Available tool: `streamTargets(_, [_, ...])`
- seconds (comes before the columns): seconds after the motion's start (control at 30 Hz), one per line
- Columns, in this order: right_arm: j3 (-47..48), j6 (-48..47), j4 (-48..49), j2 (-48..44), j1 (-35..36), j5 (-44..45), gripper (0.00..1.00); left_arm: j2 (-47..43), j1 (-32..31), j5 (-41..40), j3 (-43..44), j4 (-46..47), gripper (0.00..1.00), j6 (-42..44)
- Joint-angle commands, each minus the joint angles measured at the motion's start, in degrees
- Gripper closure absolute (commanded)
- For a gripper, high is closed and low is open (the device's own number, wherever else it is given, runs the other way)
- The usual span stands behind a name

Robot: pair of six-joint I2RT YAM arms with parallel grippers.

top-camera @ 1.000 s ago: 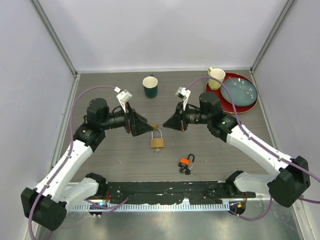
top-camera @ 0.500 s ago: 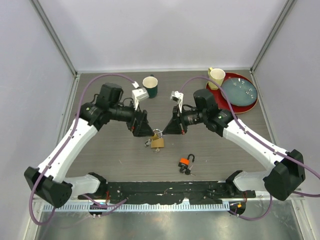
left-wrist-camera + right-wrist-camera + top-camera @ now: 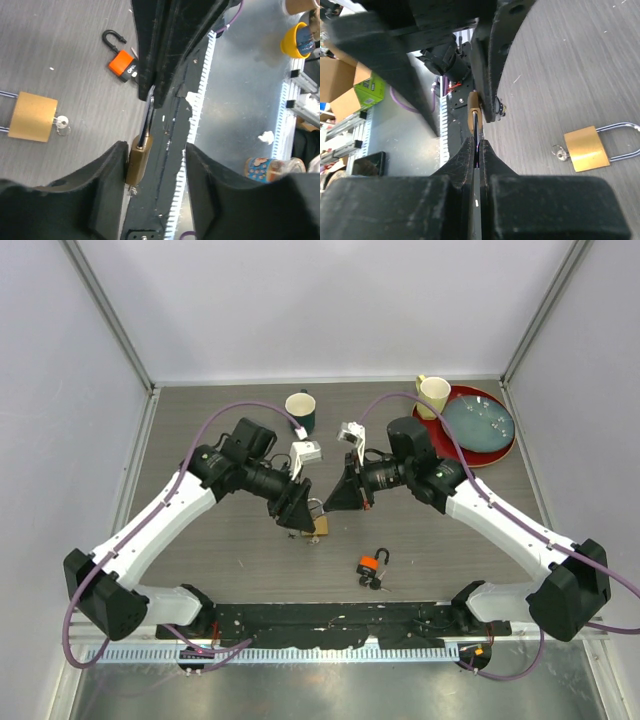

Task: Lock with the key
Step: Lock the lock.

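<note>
My right gripper [image 3: 479, 142] is shut on the steel shackle of a brass padlock [image 3: 473, 111], which hangs edge-on in the air. My left gripper [image 3: 156, 150] stands open around that padlock's body [image 3: 138, 157]. The brass rests against its left finger, and a wide gap separates it from the other. In the top view both grippers [image 3: 303, 520] [image 3: 328, 505] meet over mid-table and hide the held lock. A second brass padlock [image 3: 32, 116] [image 3: 322, 528] lies flat on the table below, with a small silver key [image 3: 62, 123] at its base.
An orange padlock [image 3: 369, 564] with an open shackle lies nearer the front edge, keys beside it. At the back stand a dark green mug [image 3: 300, 412], a yellow cup [image 3: 433, 396] and a red plate [image 3: 440, 435] carrying a teal plate [image 3: 478, 423]. A black rack [image 3: 330, 620] lines the front.
My left arm has reached in toward the right and lowered, bringing its jaws around the hanging padlock, and they have narrowed. My right gripper shifted slightly, still holding the shackle.
</note>
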Motion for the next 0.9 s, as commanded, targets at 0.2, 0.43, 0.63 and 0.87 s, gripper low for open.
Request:
streamTargets(0.2, [2.1,2.5,5.9,-2.8,0.3,1.2,0.99,-1.0,-0.6,-0.8,-2.8,2.9,0.98,-3.6])
streamTargets(0.43, [0.7,6.1,9.9,-5.0,0.2,6.0,0.90,-6.8,-0.6,-4.7,-7.6,14.4,1.00,-11.4])
streamTargets(0.63, [-3.0,15.9,20.8,-7.7,-0.3,14.1,0.45,-13.2,-0.5,-12.2,-14.2,30.0,1.00,-21.1])
streamTargets(0.87, [-9.0,24.2,37.0,-10.4,-0.9,16.4,0.00,-18.1,-0.5,-13.8,-24.3,55.3,1.00,-33.6])
